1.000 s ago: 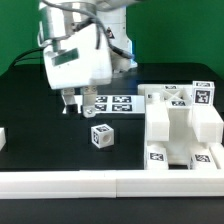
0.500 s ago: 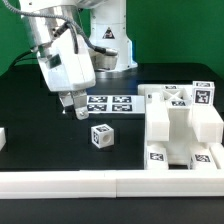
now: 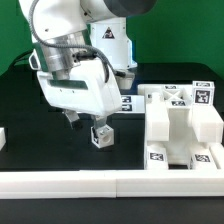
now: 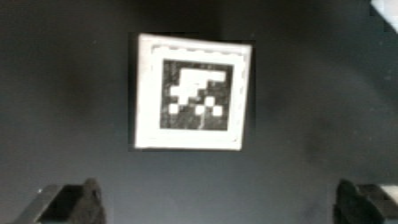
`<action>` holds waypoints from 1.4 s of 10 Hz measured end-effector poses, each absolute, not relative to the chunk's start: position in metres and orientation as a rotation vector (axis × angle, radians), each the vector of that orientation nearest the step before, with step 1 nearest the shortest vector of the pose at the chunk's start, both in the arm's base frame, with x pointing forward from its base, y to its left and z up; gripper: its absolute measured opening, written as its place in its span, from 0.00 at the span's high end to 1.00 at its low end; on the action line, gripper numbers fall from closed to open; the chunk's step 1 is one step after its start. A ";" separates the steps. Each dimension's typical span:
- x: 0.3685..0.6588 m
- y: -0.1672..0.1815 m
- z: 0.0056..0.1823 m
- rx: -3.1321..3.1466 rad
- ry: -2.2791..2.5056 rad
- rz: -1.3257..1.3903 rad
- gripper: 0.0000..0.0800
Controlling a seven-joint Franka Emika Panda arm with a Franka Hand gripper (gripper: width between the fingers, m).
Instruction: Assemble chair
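Note:
A small white tagged block [image 3: 101, 135] of the chair lies loose on the black table; the wrist view shows its tagged face [image 4: 196, 92]. My gripper [image 3: 85, 123] hangs low just above and beside it, towards the exterior view's left. Its jaws stand wide apart and hold nothing. Both fingertips [image 4: 68, 203] show at the edge of the wrist view, short of the block, with my gripper [image 4: 221, 206] open between them. The partly built chair body [image 3: 180, 125], chunky white with several tags, stands at the exterior view's right.
The marker board [image 3: 129, 102] lies behind the arm, mostly hidden. A long white rail [image 3: 100, 184] runs along the table's front edge. A small white piece [image 3: 3, 138] sits at the exterior view's far left.
The arm has swung forward and down over the small block, turning as it went. It now covers most of the marker board. The block and chair body have not moved.

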State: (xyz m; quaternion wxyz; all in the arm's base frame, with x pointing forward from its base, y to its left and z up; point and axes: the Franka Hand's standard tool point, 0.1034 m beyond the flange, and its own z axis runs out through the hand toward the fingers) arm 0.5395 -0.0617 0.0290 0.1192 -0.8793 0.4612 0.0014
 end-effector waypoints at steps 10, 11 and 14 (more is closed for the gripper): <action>0.523 -0.037 0.010 -2.483 1.479 0.102 0.33; 0.523 -0.037 0.010 -2.483 1.479 0.102 0.53; 0.523 -0.040 0.011 -2.514 1.424 0.090 0.65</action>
